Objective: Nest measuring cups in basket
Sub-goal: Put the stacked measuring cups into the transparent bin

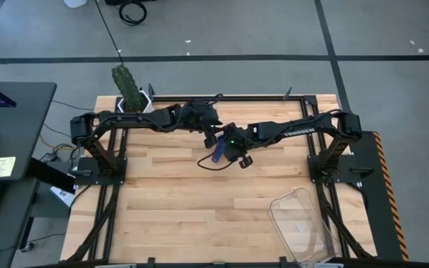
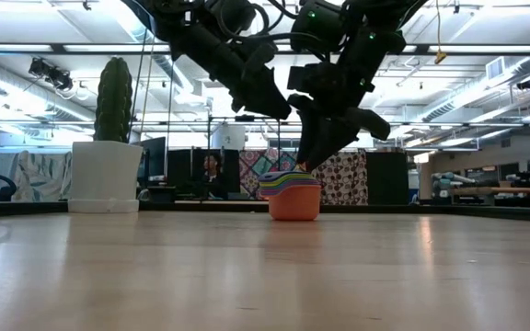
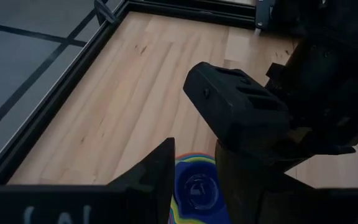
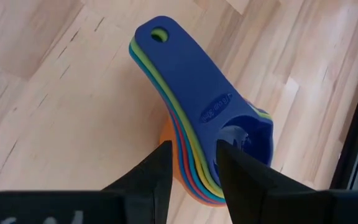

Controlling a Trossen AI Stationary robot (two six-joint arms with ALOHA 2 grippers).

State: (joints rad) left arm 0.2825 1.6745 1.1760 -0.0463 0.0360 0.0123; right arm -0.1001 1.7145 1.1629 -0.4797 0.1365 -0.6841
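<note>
The measuring cups [image 4: 197, 106] sit nested in one stack, dark blue on top and orange at the bottom. The stack stands on its orange base [image 2: 293, 208] at the middle of the table. The handles [image 1: 217, 152] fan toward the near left. My right gripper [image 4: 191, 171] reaches down from the right and is part open just over the stack. My left gripper [image 3: 194, 165] hangs open just above the stack [image 3: 194, 190], tilted, touching nothing. The clear basket [image 1: 289, 199] sits at the near right corner, with no cup in it. My right gripper hovers above the stack's wall [image 4: 194, 169] where the handles join the bowls. Both fingers are still above the stack. The fingers slant down from above. The stack stands upright on the table.
A white pot with a cactus [image 1: 134, 100] stands at the far left corner. Black frame rails [image 1: 222, 97] border the table. Bare wood lies between the stack and the basket. A desk [image 1: 13, 112] stands left of the table, and a person [image 2: 214, 170] sits far behind it.
</note>
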